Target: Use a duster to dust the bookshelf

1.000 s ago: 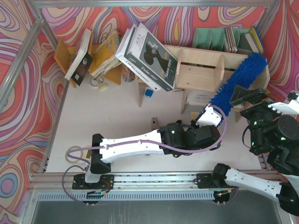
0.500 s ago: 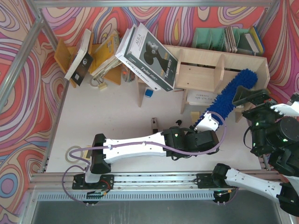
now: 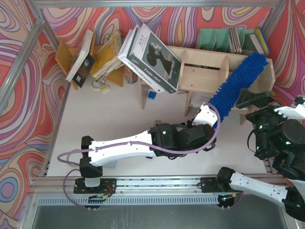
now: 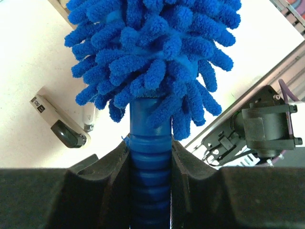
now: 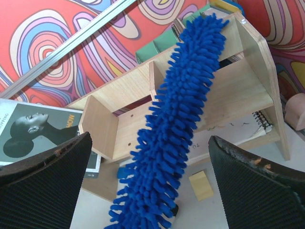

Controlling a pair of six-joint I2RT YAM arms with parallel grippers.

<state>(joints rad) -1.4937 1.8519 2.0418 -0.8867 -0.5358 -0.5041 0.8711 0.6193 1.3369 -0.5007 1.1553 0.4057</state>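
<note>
The pale plywood bookshelf [image 3: 207, 71] stands at the back right; it also shows in the right wrist view [image 5: 238, 90]. My left gripper [image 3: 206, 114] is shut on the ribbed handle [image 4: 150, 171] of the blue fluffy duster [image 3: 238, 83]. The duster slants up to the right, and its tip lies over the shelf's top right corner. In the right wrist view the duster [image 5: 181, 124] crosses the shelf's open compartments. My right gripper [image 3: 259, 102] is open and empty, just right of the duster, in front of the shelf's right end.
A large black-and-white book [image 3: 151, 57] leans on the shelf's left end. An orange-yellow book rack [image 3: 102, 59] stands at the back left. Green file holders [image 3: 217, 39] stand behind the shelf. A small blue block [image 3: 151, 94] and a black-and-silver tool [image 4: 59, 126] lie on the table.
My left arm has shifted left and swung the duster, so its tip rose from the shelf's right front face back to the top right corner. The right arm stayed put.
</note>
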